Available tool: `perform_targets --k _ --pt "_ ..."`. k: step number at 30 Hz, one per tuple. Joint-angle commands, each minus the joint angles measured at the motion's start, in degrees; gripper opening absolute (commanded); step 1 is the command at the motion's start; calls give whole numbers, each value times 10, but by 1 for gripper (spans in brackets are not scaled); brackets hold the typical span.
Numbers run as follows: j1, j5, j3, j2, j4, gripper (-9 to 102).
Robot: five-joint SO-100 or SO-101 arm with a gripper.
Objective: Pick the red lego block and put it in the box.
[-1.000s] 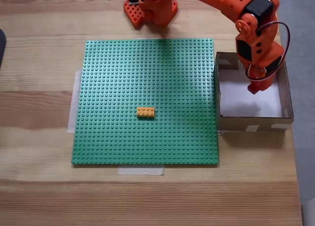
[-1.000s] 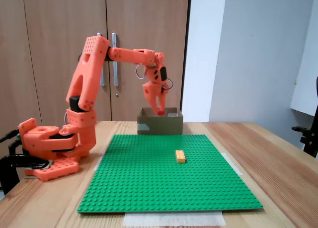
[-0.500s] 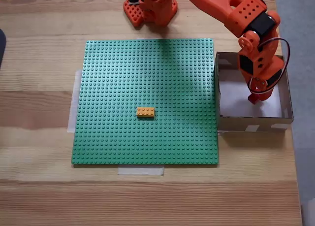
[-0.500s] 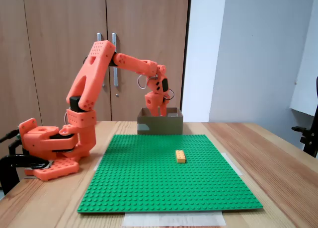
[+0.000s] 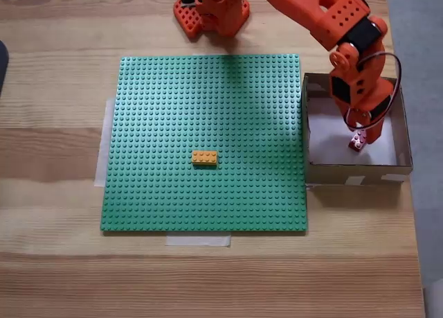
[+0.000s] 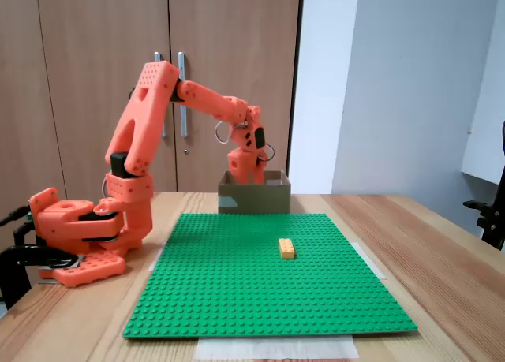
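Observation:
The red lego block (image 5: 356, 142) lies studs-up on the white floor of the box (image 5: 401, 134), near its front right part. My gripper (image 5: 360, 129) hangs just above the block, its jaws slightly apart and no longer clamping it. From the side, in the other fixed view, the gripper (image 6: 252, 169) dips behind the rim of the brown cardboard box (image 6: 254, 198), whose wall hides the fingertips and the block.
An orange-yellow brick (image 5: 204, 157) sits on the green studded baseplate (image 5: 173, 103), left of the box. The arm's base (image 5: 211, 10) stands at the far table edge. Cupboard doors (image 6: 95, 31) rise behind the table.
The gripper came down into the box with the red block. It then opened its jaws slightly, and the block now rests on the box floor with its studs showing.

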Motion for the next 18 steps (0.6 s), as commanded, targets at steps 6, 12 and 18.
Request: perform_targets --k 6,12,18 --pt "-1 -19 27 151 -23 8" --pt "23 -64 126 306 -83 -1" --pt "76 -49 208 447 -113 -1"
